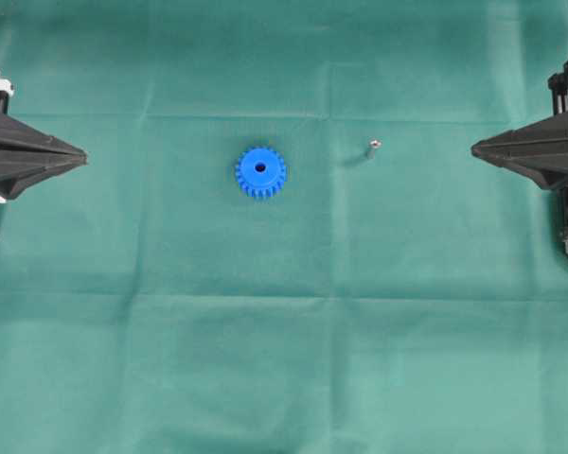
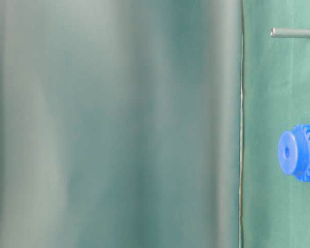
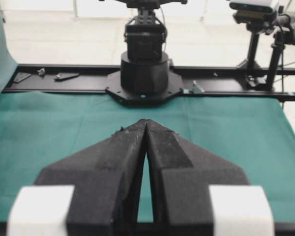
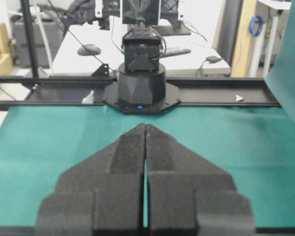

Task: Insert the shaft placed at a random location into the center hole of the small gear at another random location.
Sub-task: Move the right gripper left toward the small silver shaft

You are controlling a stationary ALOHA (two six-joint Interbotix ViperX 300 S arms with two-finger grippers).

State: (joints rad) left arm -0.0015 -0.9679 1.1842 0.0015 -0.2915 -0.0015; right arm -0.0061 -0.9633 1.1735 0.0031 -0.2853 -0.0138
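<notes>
Nothing begun: left end effector [image 1: 83, 156] and right end effector [image 1: 473, 148] closed, empty, at bench edges. Small gear [image 1: 260, 171] mid-bench, shaft [image 1: 374, 146] right of it. Next: open right, pinch shaft.

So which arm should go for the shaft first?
Probably right: the shaft stands nearer the right gripper than the left gripper, with the small gear between. Both grippers are shut.

Blue plastic gear [image 1: 260, 171], shiny metal shaft [image 1: 374, 146]
</notes>
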